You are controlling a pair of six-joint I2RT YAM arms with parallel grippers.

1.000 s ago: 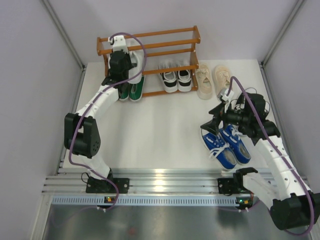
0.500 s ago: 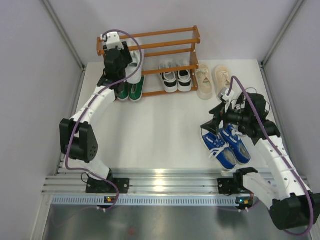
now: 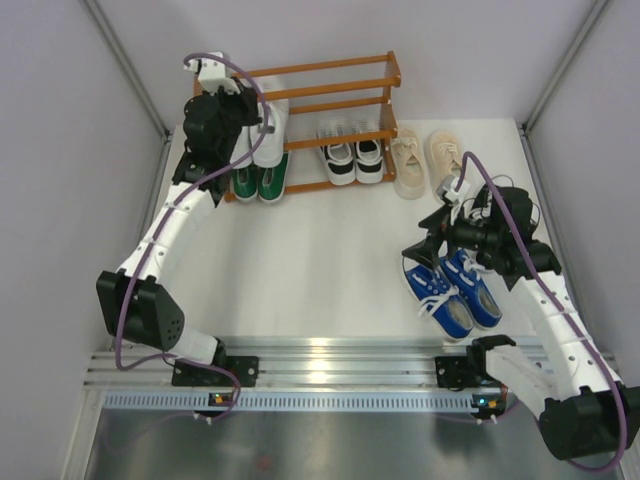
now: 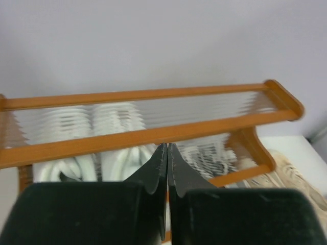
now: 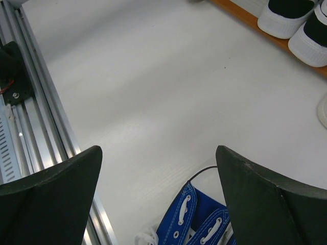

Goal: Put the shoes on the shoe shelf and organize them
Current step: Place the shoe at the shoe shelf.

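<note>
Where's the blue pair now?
Top view: the blue pair sits on the table, right side, by the right gripper, nearer the robot than the beige pair.

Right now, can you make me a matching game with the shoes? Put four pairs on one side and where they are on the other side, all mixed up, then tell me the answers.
Shoes
1. green shoes
2. black-and-white shoes
3. beige shoes
4. blue shoes

Places
A. on the table, right by the right gripper
B. in the shoe shelf, left half
C. on the table, just past the shelf's right end
D. in the shelf, right half

Pairs: 1-B, 2-D, 3-C, 4-A.
</note>
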